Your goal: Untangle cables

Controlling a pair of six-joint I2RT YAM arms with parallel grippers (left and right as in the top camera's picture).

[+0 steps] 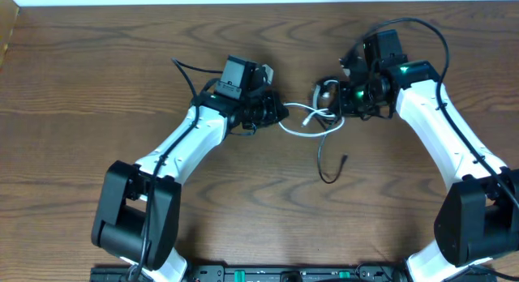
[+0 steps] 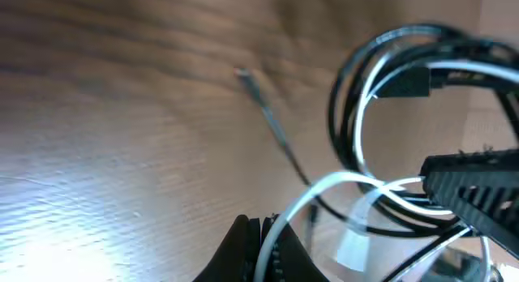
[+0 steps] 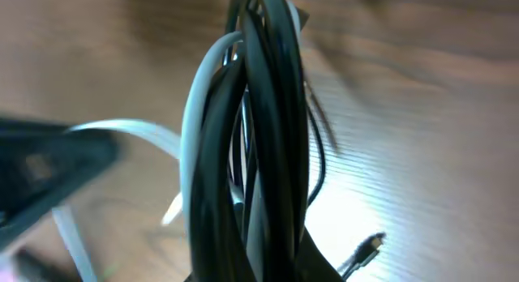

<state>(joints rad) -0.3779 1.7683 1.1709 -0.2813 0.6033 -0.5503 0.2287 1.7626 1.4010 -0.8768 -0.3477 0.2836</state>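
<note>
A white cable and a black cable are tangled together between my two grippers at the middle of the wooden table. My left gripper is shut on the white cable, which runs up from its jaws toward the knot. My right gripper is shut on the bundled black cable loops, with white strands among them. A loose black cable end with a plug hangs down onto the table, and it also shows in the right wrist view.
The wooden table extends around both arms. The arm bases sit at the front edge. A thin black wire trails behind my left wrist.
</note>
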